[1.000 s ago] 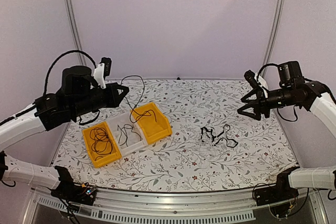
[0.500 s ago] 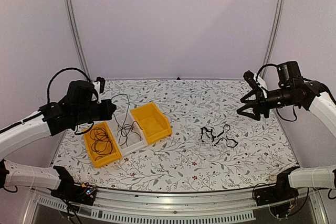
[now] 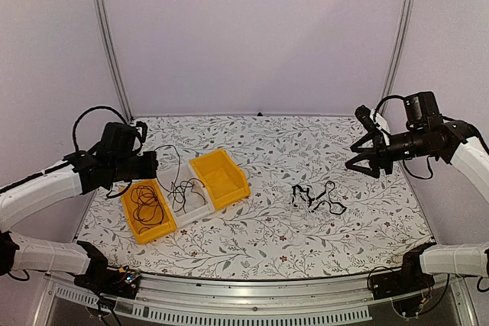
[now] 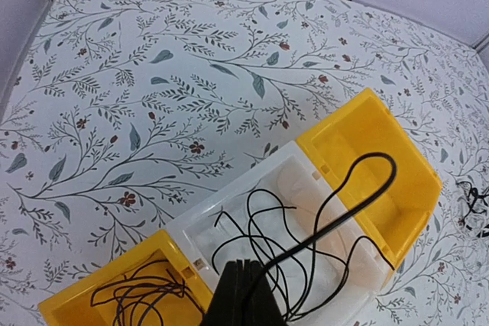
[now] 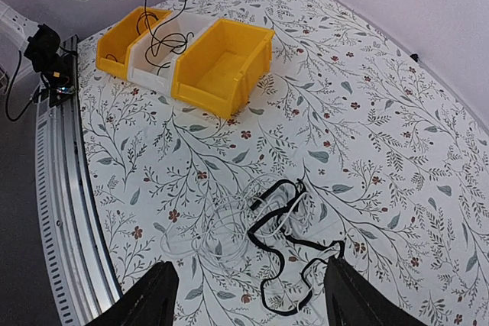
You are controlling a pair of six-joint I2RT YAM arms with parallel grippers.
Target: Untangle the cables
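**Table cover** (image 3: 306, 238): a smooth, matt printed sheet; whether it is cloth or vinyl I cannot tell from my screens.
**Left yellow bin** (image 3: 128, 208) and **right yellow bin** (image 3: 225, 181): smooth moulded plastic with a soft sheen.
**Middle bin** (image 4: 237, 188): milky, half-translucent plastic.
**Black cable** (image 4: 267, 246): a thin, smooth jacket that looks rubbery and faintly glossy.
**Tangle** (image 3: 317, 198): its black cords read as matt to me, and its pale cord (image 5: 214, 238) is almost see-through.
**Near rail** (image 3: 252, 293): bare ribbed metal with a satin finish.
**Left arm** (image 3: 38, 188): a glossy white plastic shell with matt black joints.
**Right gripper** (image 5: 250, 263): I see matt black fingers (image 5: 153, 299).
**Back wall** (image 3: 252, 36): a flat, matt panel.
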